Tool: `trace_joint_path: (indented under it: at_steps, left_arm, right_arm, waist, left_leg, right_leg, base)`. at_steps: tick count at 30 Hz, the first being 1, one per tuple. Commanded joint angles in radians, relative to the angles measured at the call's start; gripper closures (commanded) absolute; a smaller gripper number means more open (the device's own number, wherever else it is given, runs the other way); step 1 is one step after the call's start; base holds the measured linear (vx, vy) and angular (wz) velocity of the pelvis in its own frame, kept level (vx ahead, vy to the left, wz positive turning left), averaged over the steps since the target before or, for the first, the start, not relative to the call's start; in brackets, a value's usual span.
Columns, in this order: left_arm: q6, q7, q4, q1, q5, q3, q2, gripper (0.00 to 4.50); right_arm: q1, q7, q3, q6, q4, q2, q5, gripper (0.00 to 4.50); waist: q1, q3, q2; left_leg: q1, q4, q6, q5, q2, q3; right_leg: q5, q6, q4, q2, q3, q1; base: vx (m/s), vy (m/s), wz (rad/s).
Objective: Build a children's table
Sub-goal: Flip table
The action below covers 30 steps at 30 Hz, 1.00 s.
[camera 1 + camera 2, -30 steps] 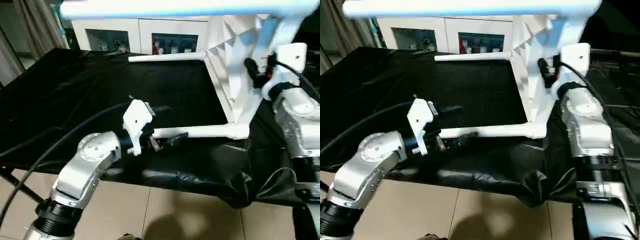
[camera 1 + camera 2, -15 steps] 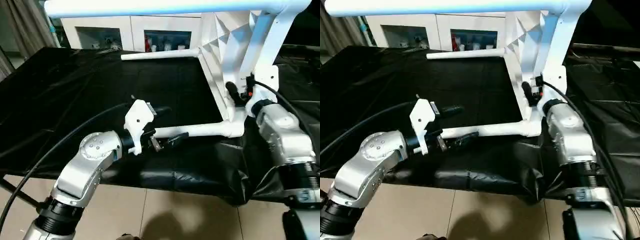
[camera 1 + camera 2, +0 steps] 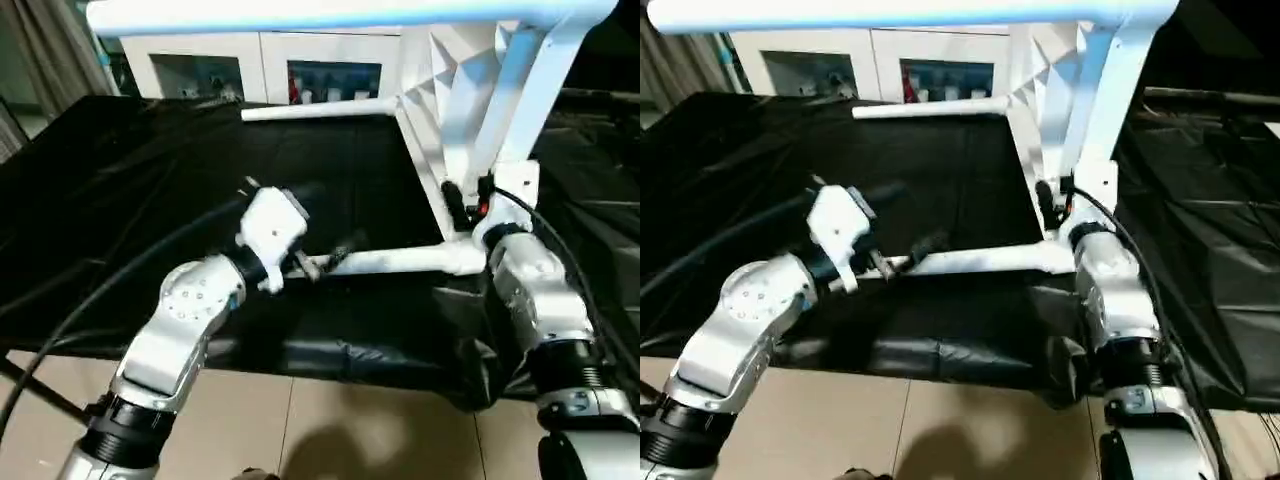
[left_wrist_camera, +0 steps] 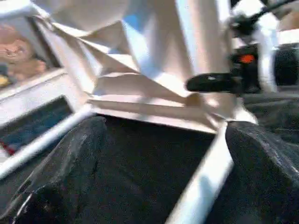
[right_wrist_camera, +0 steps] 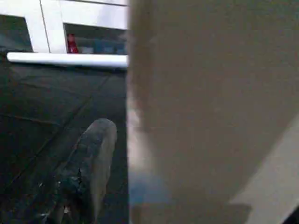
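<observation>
Lying on its side on black cloth, tabletop shows ribbed underside. Nearest leg lies level, long axis running straight out from left gripper to corner socket. Left gripper wide open, straddling leg's free end, nothing clamped. Right gripper at socket end; cannot tell its grip. Legs smooth white tubing; plastic glossy.

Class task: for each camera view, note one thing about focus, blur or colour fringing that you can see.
Left eye view: top leg has a bluish edge. Left wrist view: left pincer's fingers and tabletop look soft. Right wrist view: a blurred pale tabletop panel blocks most of it.
</observation>
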<state>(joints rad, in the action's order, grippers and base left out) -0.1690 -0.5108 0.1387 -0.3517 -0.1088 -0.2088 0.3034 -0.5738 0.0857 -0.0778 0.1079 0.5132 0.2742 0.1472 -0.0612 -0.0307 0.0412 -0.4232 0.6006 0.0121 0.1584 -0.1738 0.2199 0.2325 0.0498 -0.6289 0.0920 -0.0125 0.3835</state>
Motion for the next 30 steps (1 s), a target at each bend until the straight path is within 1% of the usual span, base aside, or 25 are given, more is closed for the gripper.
trace_joint_path:
  at_steps: [1, 2, 3, 4, 6, 7, 8, 9, 10, 11, 12, 14, 15, 18, 19, 21, 23, 24, 26, 28, 29, 30]
  left_arm:
    - [0.062, 0.009, -0.003, -0.003, 0.028, 0.014, 0.010, 0.00]
    - [0.136, 0.045, -0.013, -0.007, 0.092, 0.010, 0.030, 0.00]
    - [0.136, 0.045, -0.013, -0.007, 0.092, 0.010, 0.030, 0.00]
    - [0.160, 0.061, -0.018, -0.009, 0.118, 0.007, 0.038, 0.00]
    - [0.308, 0.130, -0.040, -0.026, 0.256, -0.013, 0.088, 0.00]
    - [0.308, 0.130, -0.040, -0.026, 0.256, -0.013, 0.088, 0.00]
    - [0.393, 0.188, -0.050, -0.036, 0.347, -0.017, 0.119, 0.00]
    - [0.421, 0.231, -0.054, -0.041, 0.400, -0.020, 0.136, 0.00]
    - [0.426, 0.245, -0.055, -0.041, 0.412, -0.018, 0.139, 0.00]
    - [0.444, 0.314, -0.060, -0.041, 0.466, -0.004, 0.150, 0.00]
    - [0.455, 0.352, -0.064, -0.040, 0.492, 0.011, 0.151, 0.00]
    - [0.457, 0.386, -0.069, -0.036, 0.493, 0.044, 0.142, 0.00]
    - [0.461, 0.398, -0.068, -0.037, 0.497, 0.056, 0.143, 0.00]
    - [0.458, 0.447, -0.059, -0.051, 0.521, 0.093, 0.146, 0.00]
    - [0.471, 0.501, -0.055, -0.075, 0.567, 0.123, 0.156, 0.00]
    - [0.483, 0.554, -0.046, -0.116, 0.615, 0.155, 0.174, 0.00]
    - [0.488, 0.569, -0.043, -0.135, 0.628, 0.166, 0.183, 0.00]
    - [0.491, 0.585, -0.039, -0.183, 0.658, 0.177, 0.207, 0.00]
    - [0.502, 0.599, -0.042, -0.207, 0.672, 0.181, 0.217, 0.00]
    - [0.517, 0.603, -0.049, -0.236, 0.683, 0.183, 0.230, 0.00]
    - [0.510, 0.589, -0.070, -0.262, 0.690, 0.175, 0.242, 0.00]
    - [0.503, 0.581, -0.084, -0.271, 0.692, 0.170, 0.244, 0.00]
  right_arm:
    - [-0.003, 0.004, -0.012, -0.008, 0.020, -0.005, 0.000, 1.59]
    - [-0.004, 0.002, -0.009, -0.009, 0.029, -0.002, -0.006, 1.67]
    - [-0.004, 0.002, -0.009, -0.009, 0.029, -0.002, -0.006, 1.77]
    - [-0.004, 0.002, -0.008, -0.010, 0.032, -0.002, -0.007, 1.87]
    - [-0.012, 0.001, -0.015, -0.023, 0.054, -0.004, -0.016, 2.03]
    - [-0.012, 0.001, -0.015, -0.023, 0.054, -0.004, -0.016, 2.12]
    - [-0.017, 0.000, -0.015, -0.031, 0.065, -0.005, -0.019, 2.31]
    - [-0.019, -0.002, -0.014, -0.033, 0.069, -0.006, -0.021, 2.31]
    - [-0.020, -0.002, -0.014, -0.036, 0.071, -0.006, -0.022, 2.43]
    - [-0.023, -0.003, -0.012, -0.045, 0.079, -0.008, -0.026, 2.46]
    - [-0.024, -0.003, -0.011, -0.049, 0.082, -0.009, -0.027, 2.46]
    - [-0.025, -0.003, -0.009, -0.053, 0.084, -0.010, -0.030, 2.55]
    - [-0.025, -0.002, -0.008, -0.054, 0.084, -0.010, -0.031, 2.57]
    - [-0.025, -0.001, -0.006, -0.060, 0.084, -0.008, -0.035, 2.58]
    - [-0.026, 0.000, -0.008, -0.068, 0.087, -0.005, -0.039, 2.59]
    - [-0.026, 0.002, -0.007, -0.080, 0.086, 0.005, -0.049, 2.59]
    - [-0.027, 0.004, -0.005, -0.085, 0.084, 0.010, -0.055, 2.59]
    - [-0.032, 0.003, -0.007, -0.091, 0.073, 0.026, -0.067, 2.60]
    - [-0.038, 0.004, -0.011, -0.094, 0.073, 0.033, -0.071, 2.60]
    - [-0.047, 0.005, -0.010, -0.102, 0.080, 0.042, -0.078, 2.60]
    - [-0.052, 0.006, -0.010, -0.104, 0.077, 0.047, -0.081, 2.60]
    - [-0.053, 0.005, -0.010, -0.106, 0.075, 0.048, -0.082, 2.60]
  waist:
    - [-0.005, 0.060, -0.013]
    - [-0.005, 0.060, -0.020]
    - [-0.005, 0.060, -0.020]
    - [-0.007, 0.061, -0.016]
    - [-0.006, 0.060, -0.015]
    - [-0.004, 0.061, -0.014]
    - [-0.006, 0.061, -0.012]
    - [-0.005, 0.061, -0.012]
    - [-0.004, 0.061, -0.012]
    - [-0.004, 0.061, -0.009]
    - [-0.004, 0.061, -0.009]
    - [-0.005, 0.062, -0.009]
    - [-0.006, 0.062, -0.007]
    - [-0.006, 0.062, -0.009]
    - [-0.006, 0.062, -0.009]
    - [-0.007, 0.062, -0.009]
    - [-0.008, 0.062, -0.009]
    - [-0.008, 0.063, -0.010]
    - [-0.010, 0.063, -0.007]
    - [-0.012, 0.063, -0.008]
    - [-0.014, 0.065, -0.007]
    - [-0.018, 0.068, -0.006]
  left_leg:
    - [0.044, -0.065, 0.002, 0.194, -0.045, -0.034]
    - [0.042, -0.066, -0.006, 0.185, -0.046, -0.034]
    - [0.042, -0.066, -0.006, 0.185, -0.046, -0.034]
    - [0.042, -0.064, -0.009, 0.177, -0.047, -0.036]
    - [0.042, -0.065, -0.012, 0.183, -0.047, -0.036]
    - [0.042, -0.065, -0.009, 0.187, -0.047, -0.037]
    - [0.043, -0.066, -0.007, 0.191, -0.048, -0.038]
    - [0.042, -0.066, -0.004, 0.194, -0.049, -0.039]
    - [0.043, -0.066, -0.003, 0.195, -0.049, -0.039]
    - [0.046, -0.067, 0.002, 0.201, -0.049, -0.038]
    - [0.045, -0.066, 0.005, 0.203, -0.049, -0.038]
    - [0.045, -0.066, 0.009, 0.203, -0.048, -0.037]
    - [0.045, -0.066, 0.008, 0.201, -0.048, -0.038]
    - [0.045, -0.065, 0.005, 0.204, -0.047, -0.037]
    - [0.044, -0.065, 0.003, 0.203, -0.047, -0.037]
    - [0.045, -0.064, -0.001, 0.204, -0.047, -0.039]
    - [0.045, -0.064, 0.001, 0.198, -0.046, -0.039]
    - [0.045, -0.063, -0.001, 0.193, -0.046, -0.039]
    - [0.045, -0.061, -0.001, 0.187, -0.045, -0.039]
    - [0.042, -0.060, -0.003, 0.178, -0.045, -0.039]
    - [0.043, -0.058, -0.005, 0.169, -0.044, -0.038]
    - [0.044, -0.055, -0.007, 0.155, -0.044, -0.038]
  right_leg:
    - [-0.012, -0.194, 0.071, 0.034, 0.015, -0.022]
    - [-0.012, -0.192, 0.071, 0.033, 0.015, -0.023]
    - [-0.012, -0.192, 0.071, 0.033, 0.015, -0.023]
    - [-0.019, -0.188, 0.068, 0.035, 0.015, -0.024]
    - [-0.009, -0.178, 0.070, 0.034, 0.014, -0.022]
    - [-0.003, -0.174, 0.070, 0.035, 0.014, -0.023]
    - [-0.001, -0.172, 0.071, 0.035, 0.014, -0.021]
    - [-0.002, -0.170, 0.070, 0.034, 0.013, -0.021]
    - [-0.005, -0.168, 0.069, 0.033, 0.013, -0.021]
    - [-0.005, -0.172, 0.068, 0.033, 0.013, -0.018]
    - [-0.011, -0.176, 0.066, 0.033, 0.013, -0.019]
    - [-0.013, -0.186, 0.065, 0.034, 0.012, -0.018]
    - [-0.016, -0.192, 0.065, 0.034, 0.012, -0.018]
    - [-0.017, -0.198, 0.065, 0.033, 0.012, -0.017]
    - [-0.017, -0.199, 0.065, 0.033, 0.011, -0.017]
    - [-0.013, -0.196, 0.066, 0.033, 0.011, -0.017]
    - [-0.016, -0.197, 0.065, 0.032, 0.010, -0.016]
    - [-0.020, -0.198, 0.064, 0.032, 0.010, -0.017]
    - [-0.024, -0.198, 0.063, 0.033, 0.010, -0.016]
    - [-0.034, -0.201, 0.061, 0.034, 0.010, -0.017]
    - [-0.046, -0.201, 0.060, 0.033, 0.010, -0.017]
    - [-0.063, -0.202, 0.057, 0.033, 0.010, -0.017]
  base:
    - [0.000, 0.000, 0.00]
    - [0.000, 0.000, 0.00]
    - [0.000, 0.000, 0.00]
    - [0.000, 0.000, 0.00]
    - [0.000, 0.000, 0.00]
    - [0.000, 0.000, 0.00]
    - [0.000, 0.000, 0.00]
    - [0.000, 0.000, 0.00]
    - [0.000, 0.000, 0.00]
    - [0.000, 0.000, 0.00]
    - [0.000, 0.000, 0.00]
    - [0.000, 0.000, 0.00]
    - [0.000, 0.000, 0.00]
    - [0.000, 0.000, 0.00]
    - [0.000, 0.000, 0.00]
    - [0.000, 0.000, 0.00]
    - [0.000, 0.000, 0.00]
    - [0.000, 0.000, 0.00]
    - [0.000, 0.000, 0.00]
    - [0.000, 0.000, 0.00]
    - [0.000, 0.000, 0.00]
    - [0.000, 0.000, 0.00]
